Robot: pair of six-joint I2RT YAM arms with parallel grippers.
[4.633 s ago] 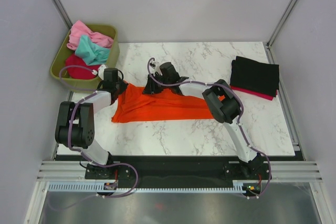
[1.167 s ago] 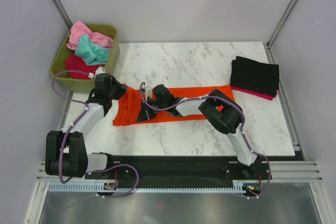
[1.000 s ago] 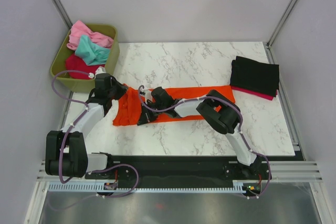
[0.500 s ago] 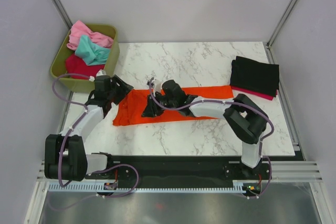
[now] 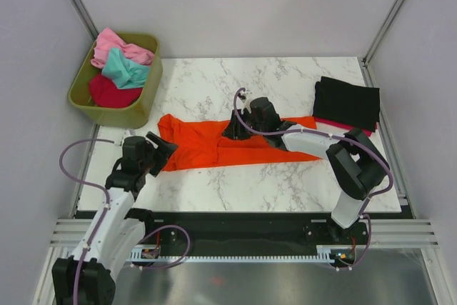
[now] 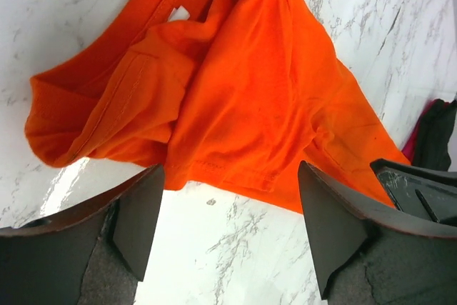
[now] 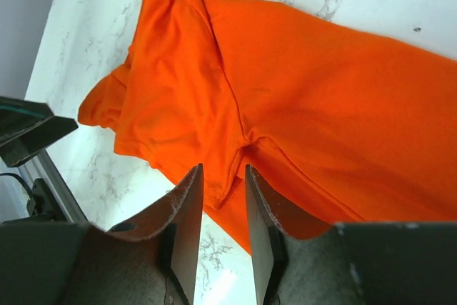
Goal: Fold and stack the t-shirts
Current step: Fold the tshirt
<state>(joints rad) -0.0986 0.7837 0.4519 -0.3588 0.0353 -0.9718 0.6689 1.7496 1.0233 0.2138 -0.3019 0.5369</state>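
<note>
The large t-shirt [image 5: 207,149] across the middle of the tabletop [image 5: 214,83] is plain bright orange, its stitching the same orange. The tabletop is white marble with grey veins. At 10 o'clock the bin [image 5: 145,105] is olive-green; in it lie a pink shirt [image 5: 114,44], a teal shirt [image 5: 125,69] and a crimson shirt [image 5: 111,93]. At 2 o'clock a black shirt [image 5: 348,101] covers a red shirt [image 5: 350,128], only a thin edge showing. The left claw [image 6: 230,176] and right claw [image 7: 223,173] are dark grey to black.
</note>
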